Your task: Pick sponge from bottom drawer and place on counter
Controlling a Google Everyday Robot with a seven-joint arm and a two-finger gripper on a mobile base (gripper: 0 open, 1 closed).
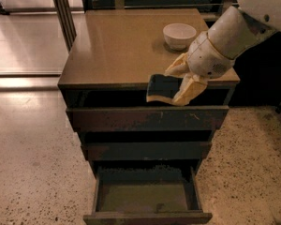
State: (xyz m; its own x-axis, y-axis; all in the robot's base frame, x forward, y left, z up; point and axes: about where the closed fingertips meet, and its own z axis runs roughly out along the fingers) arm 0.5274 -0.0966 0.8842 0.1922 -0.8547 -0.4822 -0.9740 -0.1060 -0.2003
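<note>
My gripper point(174, 84) is shut on the sponge point(161, 88), a flat piece with a dark top and a yellowish base. It holds the sponge in the air at the front edge of the counter point(122, 46), level with the tan-brown top. The white arm reaches in from the upper right. The bottom drawer point(147, 196) stands pulled open below, its olive-tan floor bare.
A white bowl point(179, 34) sits on the counter's back right, just behind my gripper. Two drawers point(145, 118) above the bottom one stick out slightly. Speckled floor surrounds the cabinet. A metal frame post point(63, 8) stands at the back left.
</note>
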